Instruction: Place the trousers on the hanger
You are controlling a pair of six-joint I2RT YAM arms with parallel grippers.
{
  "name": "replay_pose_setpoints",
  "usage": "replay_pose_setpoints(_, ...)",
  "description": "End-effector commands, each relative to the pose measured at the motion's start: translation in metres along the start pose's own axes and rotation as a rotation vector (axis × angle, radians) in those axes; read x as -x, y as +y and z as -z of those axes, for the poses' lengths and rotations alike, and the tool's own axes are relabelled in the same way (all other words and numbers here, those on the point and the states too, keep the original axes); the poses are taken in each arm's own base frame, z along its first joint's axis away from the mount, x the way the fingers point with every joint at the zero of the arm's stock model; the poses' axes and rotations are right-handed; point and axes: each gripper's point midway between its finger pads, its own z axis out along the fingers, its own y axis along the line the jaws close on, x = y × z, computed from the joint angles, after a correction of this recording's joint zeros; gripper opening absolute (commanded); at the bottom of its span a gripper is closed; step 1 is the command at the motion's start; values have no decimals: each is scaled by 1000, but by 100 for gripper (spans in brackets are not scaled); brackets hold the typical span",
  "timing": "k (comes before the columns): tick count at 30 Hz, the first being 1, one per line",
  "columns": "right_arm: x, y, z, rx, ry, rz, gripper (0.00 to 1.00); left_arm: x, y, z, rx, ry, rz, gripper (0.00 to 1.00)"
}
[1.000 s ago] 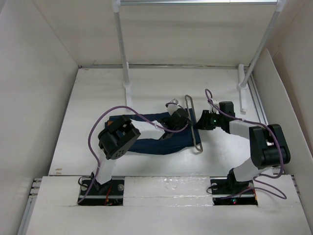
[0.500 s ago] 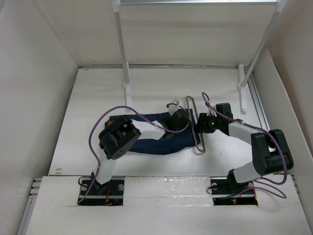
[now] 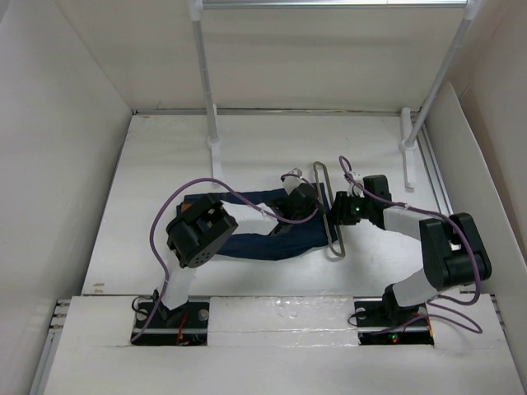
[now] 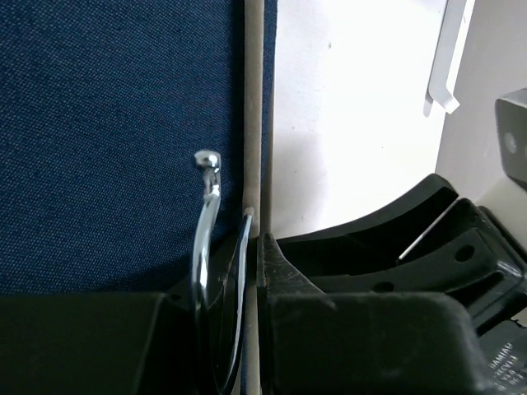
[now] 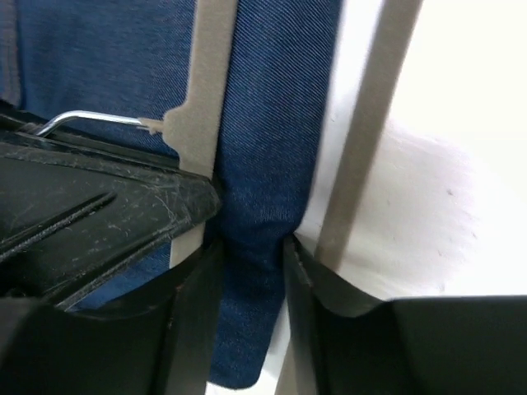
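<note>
Bases of both arms bolted at the near edge of the white table; just beyond, trousers lying flat as a folded dark blue band, long axis left to right, left end by the left arm's elbow, right end passing into the hanger; hanger flat on the table as a narrow pale loop, long axis near to far, crossing the trousers almost squarely; in the left wrist view, hook curving out over the denim, pointing toward the left side of the table, beside the pale bar.

Left gripper down over the cloth, jaws pressed in on the hanger at its hook; right gripper meeting it from the other side, fingers still apart, closing on the denim's edge beside the hanger's flat bar.

Farther back, two white rack poles rising from the table to a metal rail; plain white walls on three sides.

Against a second ago: right gripper crept slightly nearer the hanger, right elbow shifted a little; hanger's near end nudged slightly; trousers and left arm as before.
</note>
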Motion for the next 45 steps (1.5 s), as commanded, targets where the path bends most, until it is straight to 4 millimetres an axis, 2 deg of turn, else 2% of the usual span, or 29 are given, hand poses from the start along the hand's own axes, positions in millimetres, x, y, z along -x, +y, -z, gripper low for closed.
replay_pose_setpoints(1,-29,5,-11,94,47,-73,41,-8,6,4,16,19,-24,0)
replay_pose_setpoints(3,-29,8,-14,125,43,-80,24,-7,8,4,21,15,-23,0)
replay_pose_setpoints(5,-26,8,-13,135,29,-89,14,-7,12,5,30,13,-25,0)
replay_pose_setpoints(6,-24,8,-11,131,20,-88,2,-7,12,6,31,13,-25,0)
replay_pose_setpoints(7,-17,4,-7,117,-6,-97,0,-7,12,6,31,13,-25,0)
replay_pose_setpoints(10,4,4,12,84,-78,-66,0,-6,16,9,40,10,-32,0)
replay_pose_setpoints(13,36,2,37,16,-168,-1,0,-2,20,12,48,4,-40,0)
replay_pose_setpoints(15,45,-1,54,-27,-176,-2,0,4,23,15,55,-1,-55,0)
replay_pose_setpoints(20,55,-20,70,-78,-199,-3,0,8,27,23,73,-14,-92,0)
replay_pose_setpoints(22,57,-36,78,-108,-216,-39,0,9,32,27,88,-14,-118,0)
replay_pose_setpoints(25,61,-52,88,-148,-248,-78,0,17,48,34,131,-21,-131,0)
replay_pose_setpoints(26,62,-57,92,-172,-259,-94,0,21,66,41,166,-23,-135,0)
replay_pose_setpoints(27,62,-58,92,-175,-259,-94,0,24,60,44,153,-29,-132,0)
replay_pose_setpoints(29,60,-62,94,-183,-267,-110,0,31,84,54,194,-37,-141,0)
replay_pose_setpoints(30,59,-66,95,-195,-269,-124,0,40,79,62,182,-55,-140,0)
replay_pose_setpoints(32,55,-72,95,-208,-268,-144,0,51,94,72,217,-76,-154,0)
replay_pose_setpoints(35,51,-81,93,-222,-262,-174,0,66,97,88,234,-94,-210,0)
replay_pose_setpoints(42,47,-101,91,-262,-265,-210,0,67,114,99,290,-75,-266,0)
replay_pose_setpoints(44,47,-100,88,-248,-265,-216,0,66,112,102,277,-66,-279,0)
replay_pose_setpoints(45,48,-99,86,-234,-265,-215,0,68,104,102,248,-69,-281,0)
